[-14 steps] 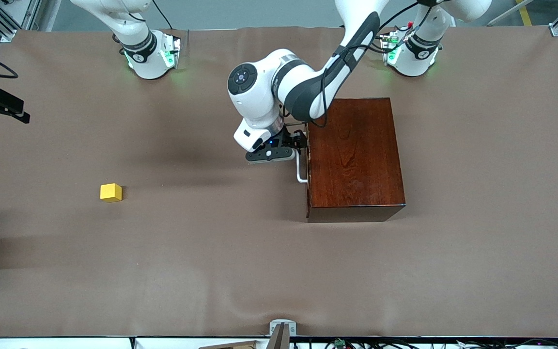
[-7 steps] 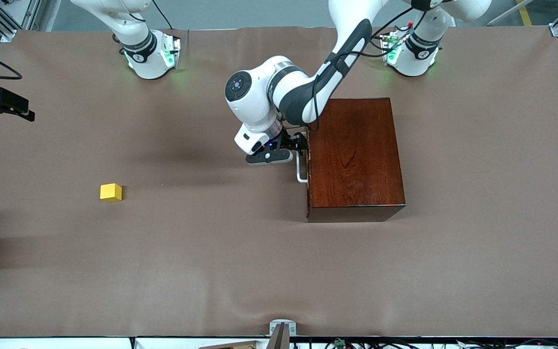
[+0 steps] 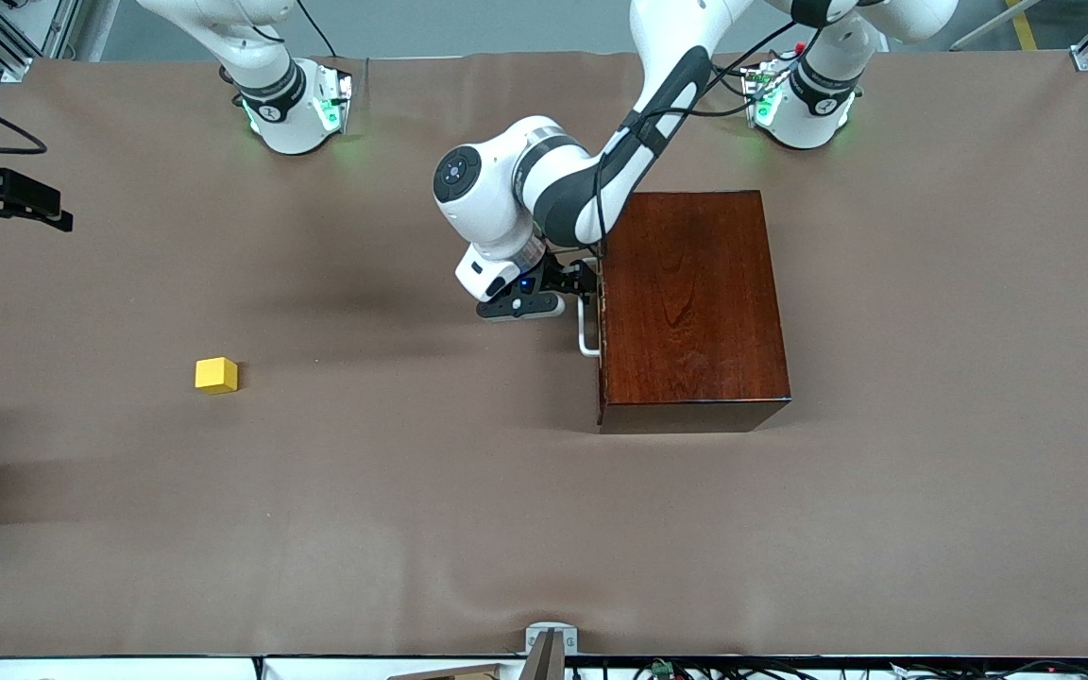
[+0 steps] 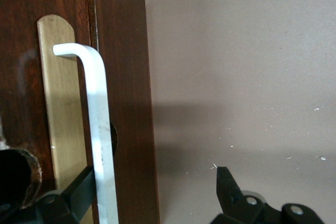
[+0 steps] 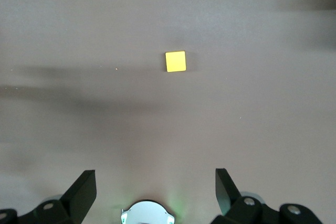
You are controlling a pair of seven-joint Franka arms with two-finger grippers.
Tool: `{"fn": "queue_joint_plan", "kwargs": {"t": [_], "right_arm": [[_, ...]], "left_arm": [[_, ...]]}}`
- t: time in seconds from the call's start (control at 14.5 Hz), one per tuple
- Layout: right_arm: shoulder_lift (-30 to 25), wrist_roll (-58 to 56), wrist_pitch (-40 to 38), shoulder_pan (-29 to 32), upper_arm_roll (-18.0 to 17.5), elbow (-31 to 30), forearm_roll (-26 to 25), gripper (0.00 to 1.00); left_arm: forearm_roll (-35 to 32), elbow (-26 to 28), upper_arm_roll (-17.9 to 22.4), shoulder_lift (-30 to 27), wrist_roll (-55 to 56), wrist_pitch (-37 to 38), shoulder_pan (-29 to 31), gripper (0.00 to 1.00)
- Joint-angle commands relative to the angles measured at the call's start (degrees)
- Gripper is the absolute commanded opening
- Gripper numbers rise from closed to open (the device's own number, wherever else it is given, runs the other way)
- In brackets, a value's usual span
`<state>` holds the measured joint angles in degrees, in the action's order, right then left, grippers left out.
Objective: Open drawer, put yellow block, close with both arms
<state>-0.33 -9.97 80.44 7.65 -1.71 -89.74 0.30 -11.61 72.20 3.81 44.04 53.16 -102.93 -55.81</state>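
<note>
While shut, drawer (image 3: 601, 321) contents unseen; left gripper (image 4: 157, 192) apart astride handle (image 4: 97, 129), seemingly.

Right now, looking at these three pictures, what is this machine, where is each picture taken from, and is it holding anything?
These are two white robot arms bolted at one edge of a brown table. The big picture looks down from a high camera facing them. The other two come from small cameras on the arms' wrists.

On the table stand a dark wooden box with a drawer, shut, and a small yellow block toward the right arm's end.

The left tool is at the drawer's white handle: its fingers are spread either side of the bar, not yet squeezing it. The right tool waits in the air, open, looking down at the block. Nothing is held.
</note>
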Motion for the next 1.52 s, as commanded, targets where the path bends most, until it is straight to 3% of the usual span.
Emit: {"fn": "queue_joint_plan", "kwargs": {"t": [0.0, 0.83, 1.45], "right_arm": [[0.68, 0.22, -0.54, 1.14, -0.93, 0.62, -0.56, 1.0], [0.95, 0.13, -0.72, 1.32, -0.93, 0.62, -0.65, 1.0], [8.06, 0.13, 5.25, 1.41, -0.93, 1.24, -0.12, 1.0]], "left_arm": [[-1.49, -1.36, 0.32, 0.87, 0.36, -1.3, -0.7, 1.0], [-0.87, -1.8, 0.15, 2.19, 7.82, -12.1, -3.17, 1.0], [-0.43, -3.99, -0.38, 2.8, 12.14, -16.33, -4.05, 1.0]]}}
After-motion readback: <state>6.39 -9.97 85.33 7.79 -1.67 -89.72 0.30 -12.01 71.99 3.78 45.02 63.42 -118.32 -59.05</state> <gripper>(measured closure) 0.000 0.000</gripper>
